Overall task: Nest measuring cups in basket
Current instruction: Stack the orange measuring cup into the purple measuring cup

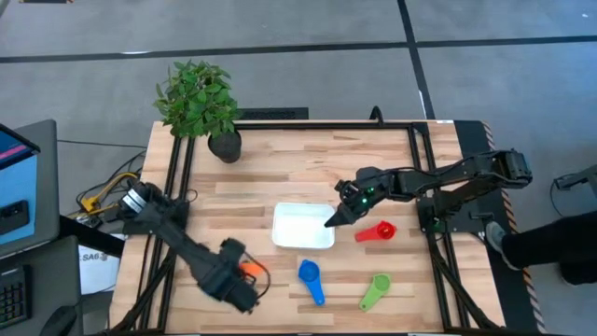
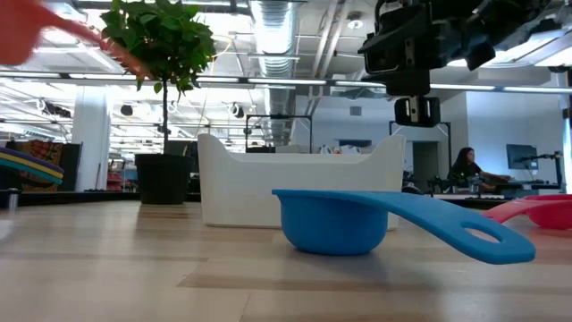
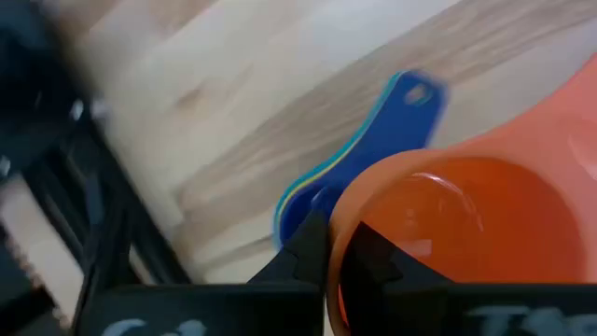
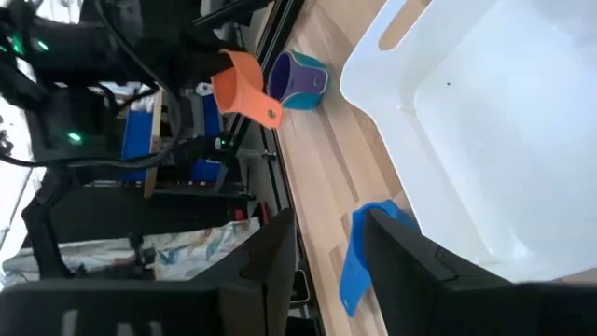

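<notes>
"When you stopped there, what was your left pincer [image 1: 244, 283] doing?"

"It was pressed together on the rim of the orange cup [image 3: 466, 233], near the table's front left corner. Just beside it sat a nested stack [image 4: 298, 79], dark blue outside with a yellow edge showing, handles lined up."

"And the other one?"

"My right pincer [image 1: 334, 220] hung over the right-hand end of the basket [image 1: 303, 226], fingers [image 4: 392, 261] spread, pinching nothing. The white basket lay mid-table, and I could see no cup inside it."

"What lay around?"

"A red cup [image 1: 377, 231] was just to the right of the right pincer, outside the basket. A blue cup [image 1: 311, 278] lay near the basket's front edge, handle pointing toward the front, and a green cup [image 1: 375, 290] sat farther right, apart from both."

"Anything in the way?"

"The blue cup sat on the bare wood [image 1: 280, 177] between my left pincer and the green cup. A leafy plant [image 1: 198, 98] in a black pot [image 1: 225, 147] stood at the back left, well apart from everything. I could not tell how many cups the stack held."
</notes>
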### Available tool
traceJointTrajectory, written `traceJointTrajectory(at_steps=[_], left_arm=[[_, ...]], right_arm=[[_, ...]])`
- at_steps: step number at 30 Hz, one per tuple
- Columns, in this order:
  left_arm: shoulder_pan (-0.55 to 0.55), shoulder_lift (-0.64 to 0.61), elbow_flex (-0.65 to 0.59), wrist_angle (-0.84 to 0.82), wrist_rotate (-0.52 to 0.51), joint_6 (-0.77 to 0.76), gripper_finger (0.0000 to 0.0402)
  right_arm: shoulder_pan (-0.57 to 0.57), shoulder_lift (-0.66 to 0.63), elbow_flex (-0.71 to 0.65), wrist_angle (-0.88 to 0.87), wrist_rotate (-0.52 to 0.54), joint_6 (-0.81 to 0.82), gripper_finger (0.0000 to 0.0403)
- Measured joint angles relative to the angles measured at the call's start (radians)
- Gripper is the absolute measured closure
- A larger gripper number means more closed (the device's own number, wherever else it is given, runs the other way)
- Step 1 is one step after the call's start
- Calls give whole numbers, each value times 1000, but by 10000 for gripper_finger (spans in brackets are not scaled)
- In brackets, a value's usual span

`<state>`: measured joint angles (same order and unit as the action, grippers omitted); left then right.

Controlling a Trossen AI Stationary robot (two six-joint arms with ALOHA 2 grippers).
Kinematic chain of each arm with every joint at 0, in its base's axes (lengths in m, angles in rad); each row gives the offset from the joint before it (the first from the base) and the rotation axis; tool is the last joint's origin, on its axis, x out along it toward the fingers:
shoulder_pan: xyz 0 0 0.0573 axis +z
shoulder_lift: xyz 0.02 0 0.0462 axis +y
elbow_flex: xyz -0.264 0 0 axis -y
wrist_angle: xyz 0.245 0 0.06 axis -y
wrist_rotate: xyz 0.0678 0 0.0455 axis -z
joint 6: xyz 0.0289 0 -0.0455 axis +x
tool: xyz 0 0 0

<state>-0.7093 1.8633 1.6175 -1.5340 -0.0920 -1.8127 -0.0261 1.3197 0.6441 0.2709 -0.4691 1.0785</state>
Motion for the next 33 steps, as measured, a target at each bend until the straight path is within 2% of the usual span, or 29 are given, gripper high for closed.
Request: traceJointTrajectory(at_steps=[12, 23, 33], left_arm=[[-131, 0, -138, 52, 31, -340, 396], [-137, 0, -246, 199, 8, -356, 365], [-137, 0, -222, 198, 44, -345, 336]], right_arm=[[3, 0, 0, 8, 45, 33, 252], [42, 0, 0, 11, 93, 59, 246], [59, 0, 0, 11, 103, 74, 247]])
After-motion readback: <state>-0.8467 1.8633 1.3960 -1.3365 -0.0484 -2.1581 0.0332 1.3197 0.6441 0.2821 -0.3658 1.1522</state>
